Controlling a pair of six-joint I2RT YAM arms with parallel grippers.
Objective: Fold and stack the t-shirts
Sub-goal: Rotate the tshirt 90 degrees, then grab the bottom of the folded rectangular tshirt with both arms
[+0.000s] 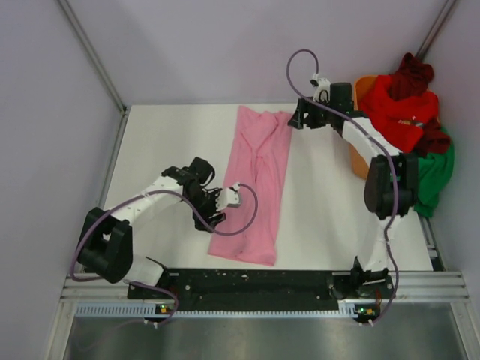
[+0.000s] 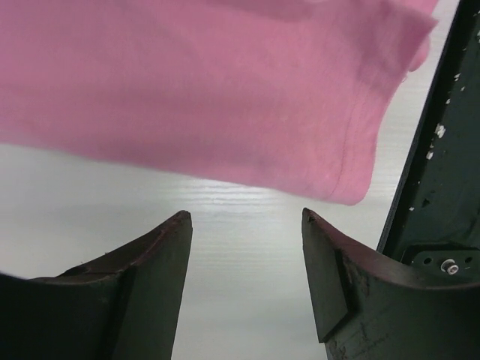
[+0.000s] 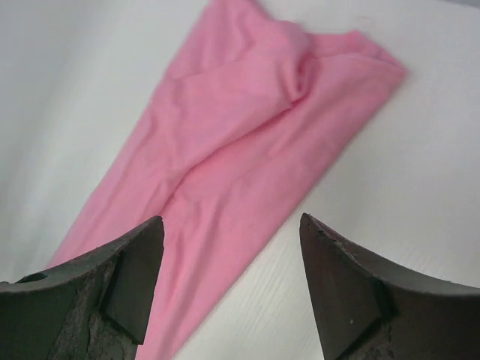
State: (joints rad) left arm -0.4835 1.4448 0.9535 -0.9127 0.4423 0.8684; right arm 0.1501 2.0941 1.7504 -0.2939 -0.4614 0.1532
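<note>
Pink t-shirt — soft knit, folded lengthwise into a long narrow strip, lies flat on the white surface; creased & bunched at far end, stitched hem at near end. Long axis runs near-to-far, far end leaning slightly right. Left jaws wide open, empty, over bare surface w/ the near hem corner just ahead of the tips. Right jaws also wide open, empty, by the far end. Red t-shirt, maroon t-shirt & green t-shirt heaped on orange basket — far right.

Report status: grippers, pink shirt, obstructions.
Left gripper open beside near hem. Right gripper open by far end. Light pink cloth t-shirt lies as narrow strip. Nothing blocking.
</note>
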